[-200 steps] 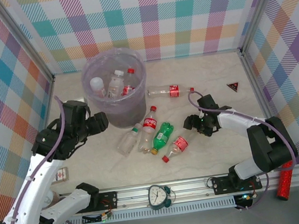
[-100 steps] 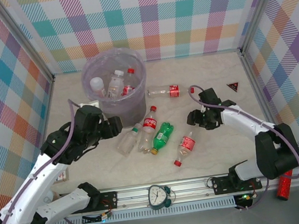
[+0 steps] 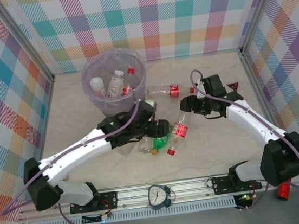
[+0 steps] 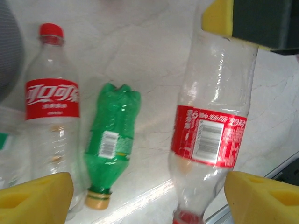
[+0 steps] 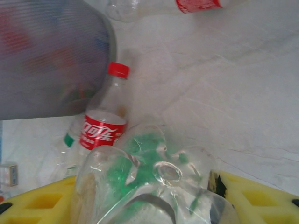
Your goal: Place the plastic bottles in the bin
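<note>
The bin [image 3: 94, 99], a round bucket with a lilac liner, stands at the back left with three bottles inside. My right gripper [image 3: 185, 106] [image 5: 140, 203] is shut on the base of a red-labelled bottle [image 3: 178, 132] [image 5: 159, 186], whose red cap points toward the near edge. My left gripper [image 3: 162, 128] [image 4: 148, 189] is open and empty, to the left of that bottle. A green bottle [image 3: 159, 142] [image 4: 112, 140] and another red-labelled bottle [image 4: 52, 107] [image 5: 105, 121] lie beside it. One more bottle [image 3: 163, 91] lies right of the bin.
A small clock [image 3: 158, 195] sits on the front rail. A red glittery cylinder [image 3: 282, 189] lies at the near right corner, and a dark triangle [image 3: 233, 86] at the right. Chequered walls close the sides and back. The left arm crosses the table's middle.
My left arm swung right from beside the bin to over the bottles and opened wider. My right gripper moved toward the back and closed on the red-labelled bottle's base; that bottle shifted toward the back.
</note>
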`<state>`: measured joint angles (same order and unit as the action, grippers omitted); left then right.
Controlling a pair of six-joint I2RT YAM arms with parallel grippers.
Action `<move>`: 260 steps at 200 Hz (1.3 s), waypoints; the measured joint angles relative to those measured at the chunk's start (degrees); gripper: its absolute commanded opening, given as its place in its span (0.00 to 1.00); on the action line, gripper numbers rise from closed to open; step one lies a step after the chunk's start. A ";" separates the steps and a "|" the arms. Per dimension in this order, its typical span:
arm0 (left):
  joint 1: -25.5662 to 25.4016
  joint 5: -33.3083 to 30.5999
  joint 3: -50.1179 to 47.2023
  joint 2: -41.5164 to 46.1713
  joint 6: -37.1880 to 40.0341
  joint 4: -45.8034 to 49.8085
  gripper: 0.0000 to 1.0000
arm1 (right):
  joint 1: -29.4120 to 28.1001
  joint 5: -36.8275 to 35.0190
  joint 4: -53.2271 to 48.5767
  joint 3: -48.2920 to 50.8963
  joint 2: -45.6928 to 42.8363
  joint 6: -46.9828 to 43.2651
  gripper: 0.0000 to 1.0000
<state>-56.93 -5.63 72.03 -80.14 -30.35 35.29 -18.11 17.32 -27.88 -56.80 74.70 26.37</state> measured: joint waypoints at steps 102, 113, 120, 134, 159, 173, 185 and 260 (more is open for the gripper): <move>-0.81 6.78 7.78 -14.64 0.22 -8.87 0.78 | -1.46 5.53 2.58 -0.55 -4.15 1.27 0.51; -0.85 7.30 8.11 -14.80 0.52 -8.90 0.70 | -1.46 5.51 2.60 -0.55 -4.20 1.25 0.51; -0.92 7.52 8.28 -14.80 0.59 -8.90 0.67 | -1.46 5.53 2.62 -0.55 -4.20 1.25 0.51; -1.07 7.50 8.44 -14.82 0.26 -8.66 0.59 | -1.46 5.73 2.80 -0.55 -4.22 1.27 0.51; -1.07 7.54 8.92 -15.17 -0.13 -8.37 0.54 | -1.46 5.77 2.95 -0.55 -4.22 1.38 0.54; -1.07 7.50 9.46 -15.39 -0.09 -8.20 0.53 | -1.46 5.70 2.86 -0.90 -4.22 1.11 0.59; -1.07 7.34 9.60 -15.39 -0.09 -8.20 0.53 | -1.42 5.60 2.19 -1.51 -4.22 0.96 0.68; -1.46 5.95 10.62 -15.26 0.76 -9.01 0.51 | 1.27 1.99 -5.99 -6.45 -4.98 -2.97 0.88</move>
<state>-58.39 0.32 82.65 -95.39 -29.58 26.28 -16.84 19.31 -33.87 -63.24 69.71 23.40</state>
